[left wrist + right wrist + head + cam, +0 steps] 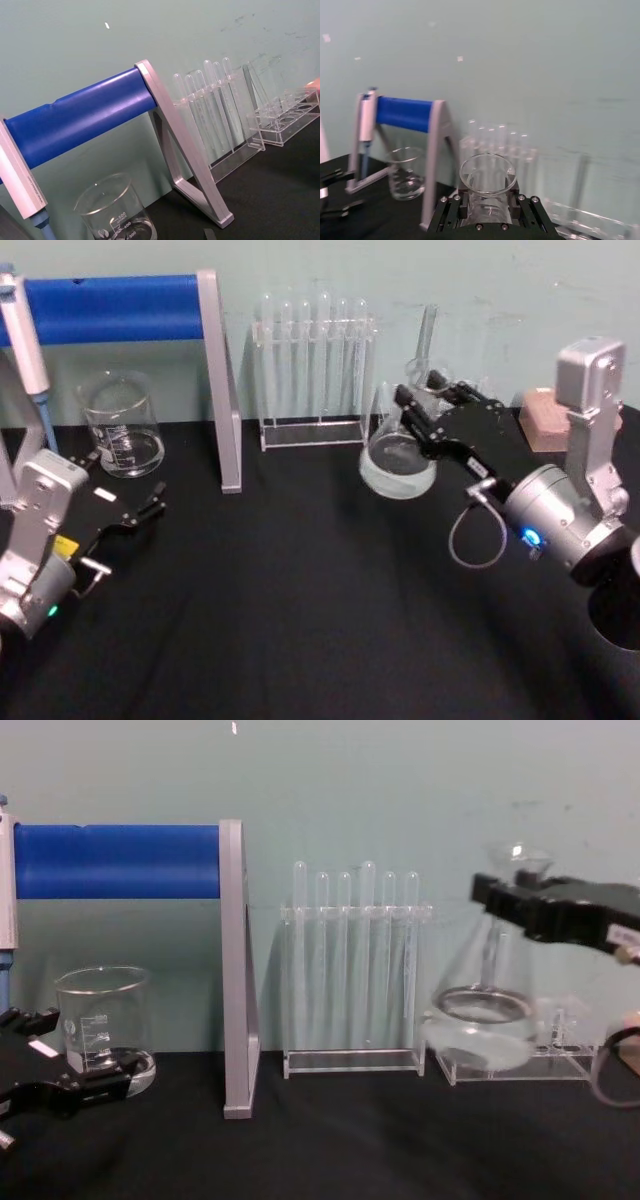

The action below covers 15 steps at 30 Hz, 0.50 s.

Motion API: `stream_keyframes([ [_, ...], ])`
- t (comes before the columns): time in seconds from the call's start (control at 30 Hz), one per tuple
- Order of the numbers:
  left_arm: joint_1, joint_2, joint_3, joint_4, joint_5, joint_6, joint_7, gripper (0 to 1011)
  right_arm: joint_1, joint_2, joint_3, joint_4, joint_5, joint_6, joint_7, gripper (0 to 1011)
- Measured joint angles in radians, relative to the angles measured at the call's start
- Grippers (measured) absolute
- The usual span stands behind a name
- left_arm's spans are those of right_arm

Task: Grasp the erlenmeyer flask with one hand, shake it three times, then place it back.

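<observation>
The erlenmeyer flask (398,458) is clear glass with a wide base and a little liquid, right of the table's centre. My right gripper (418,412) reaches in from the right and is shut on the flask's neck. In the chest view the flask (484,1017) hangs slightly above the black table, held below its flared rim by the gripper (503,901). The right wrist view looks down on the flask's open rim (487,172) between the black fingers (464,204). My left gripper (150,510) rests open at the table's left, holding nothing.
A glass beaker (122,430) stands at the back left under a blue-barred stand (110,308) that holds a pipette (25,340). A clear rack of test tubes (315,370) stands just left of the flask. A brown block (545,420) sits at the back right.
</observation>
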Motion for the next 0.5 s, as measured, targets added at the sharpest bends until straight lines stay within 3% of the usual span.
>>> stream_keyframes([
  [0.23, 0.000, 0.000, 0.000, 0.000, 0.000, 0.000, 0.000, 1001, -0.018, -0.022, 0.053, -0.009, -0.011, 0.018, -0.044, 449],
  [0.5, 0.000, 0.000, 0.000, 0.000, 0.000, 0.000, 0.000, 1001, -0.025, -0.036, 0.073, -0.011, -0.024, 0.028, -0.037, 449],
])
